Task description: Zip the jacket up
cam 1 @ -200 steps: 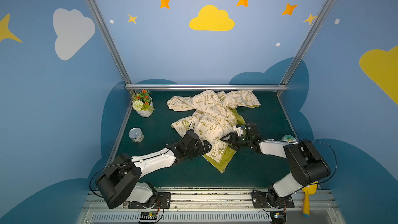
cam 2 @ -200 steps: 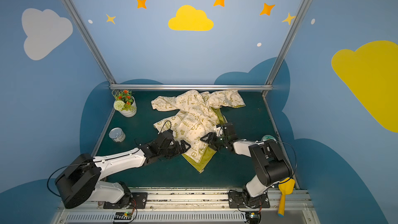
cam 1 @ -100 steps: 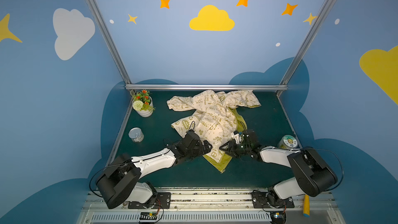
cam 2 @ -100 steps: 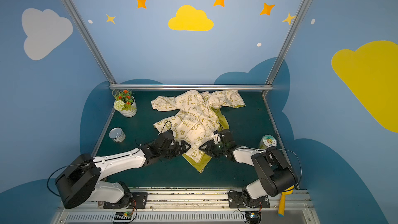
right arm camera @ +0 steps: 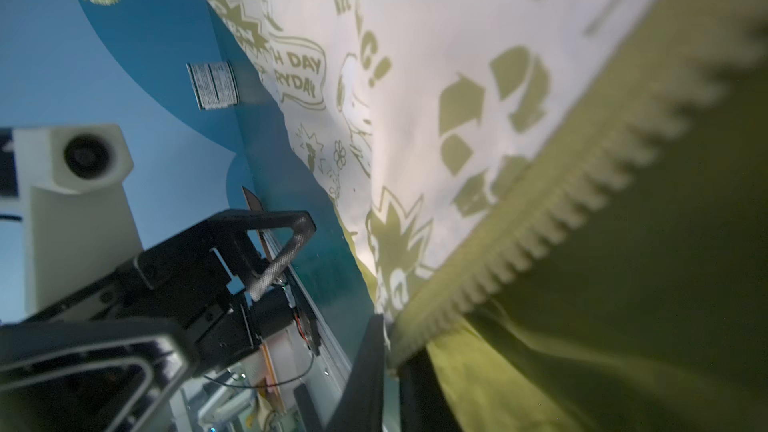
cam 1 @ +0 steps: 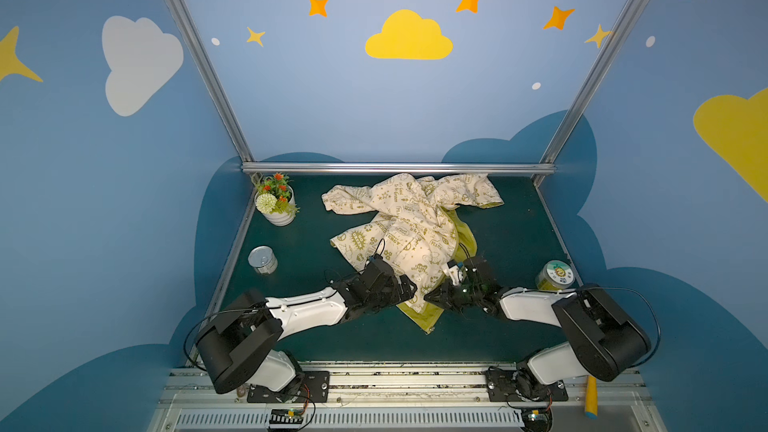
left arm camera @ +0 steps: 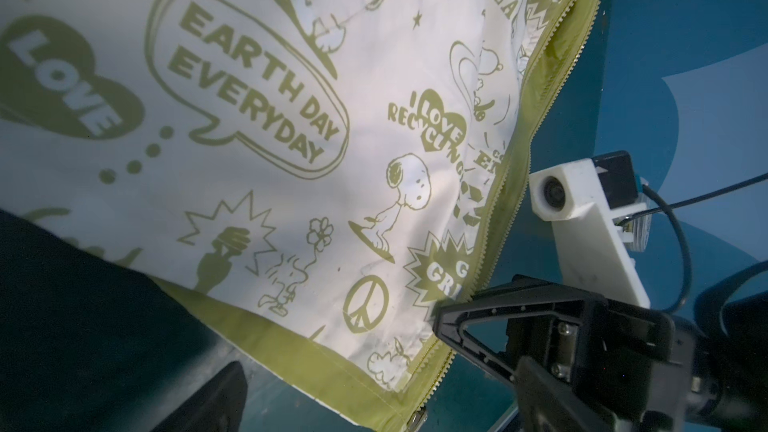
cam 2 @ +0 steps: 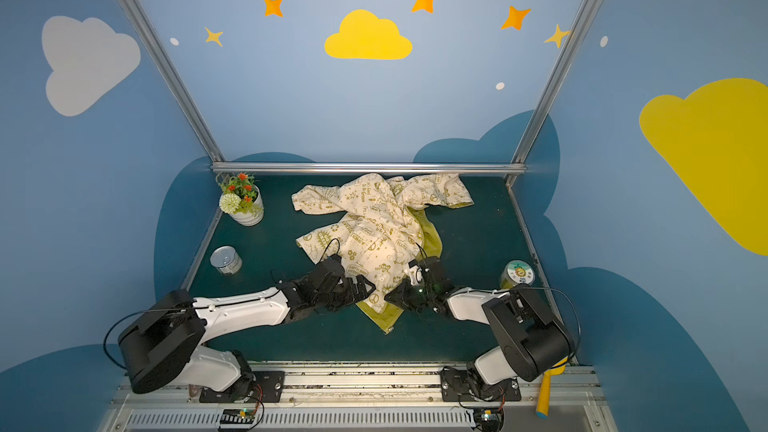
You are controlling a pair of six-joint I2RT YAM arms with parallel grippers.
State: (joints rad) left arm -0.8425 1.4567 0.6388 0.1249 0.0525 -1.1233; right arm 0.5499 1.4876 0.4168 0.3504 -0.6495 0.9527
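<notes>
dark green tabletop, in both top views: the jacket [cam 1: 411,234] lies crumpled mid-table, left gripper [cam 1: 409,288] and right gripper [cam 1: 433,295] flanking its near hem corner. left wrist view: left jaws spread wide, empty; the zipper strip [left arm camera: 505,168] runs lengthwise away from the hem. right wrist view: right jaws pinch that strip near the hem.

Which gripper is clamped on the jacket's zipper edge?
The right gripper: its jaws are shut on the zipper edge of the jacket. The left gripper stands wide open, holding nothing.
</notes>
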